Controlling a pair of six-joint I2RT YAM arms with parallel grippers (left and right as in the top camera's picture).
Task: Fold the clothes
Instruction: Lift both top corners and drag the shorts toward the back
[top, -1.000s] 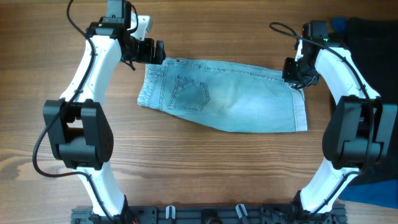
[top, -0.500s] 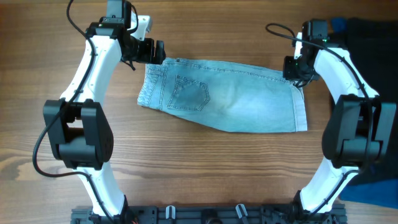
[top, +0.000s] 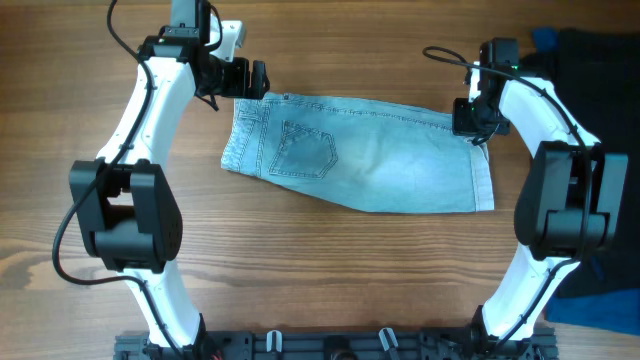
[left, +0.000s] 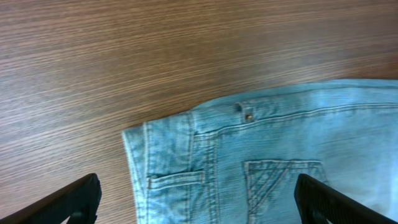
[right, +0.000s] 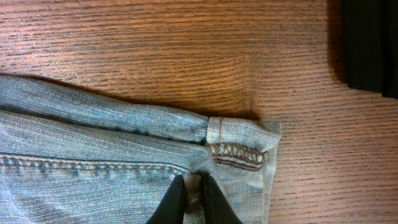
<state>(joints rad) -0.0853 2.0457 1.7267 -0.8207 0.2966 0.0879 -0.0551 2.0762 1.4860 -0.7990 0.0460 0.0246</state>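
My right claw (right: 189, 198) pinches a fold of the denim shorts (top: 370, 160) at their far right corner, its fingers nearly together on the cloth. My left claw (left: 198, 202) hangs wide open over the opposite far corner, gripping nothing. The shorts lie spread across the wooden counter (top: 320, 270), with a black garment (top: 600, 60) past the right arm.

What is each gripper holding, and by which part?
The right gripper pinches the denim shorts at their far right corner; the left gripper is open, holding nothing.
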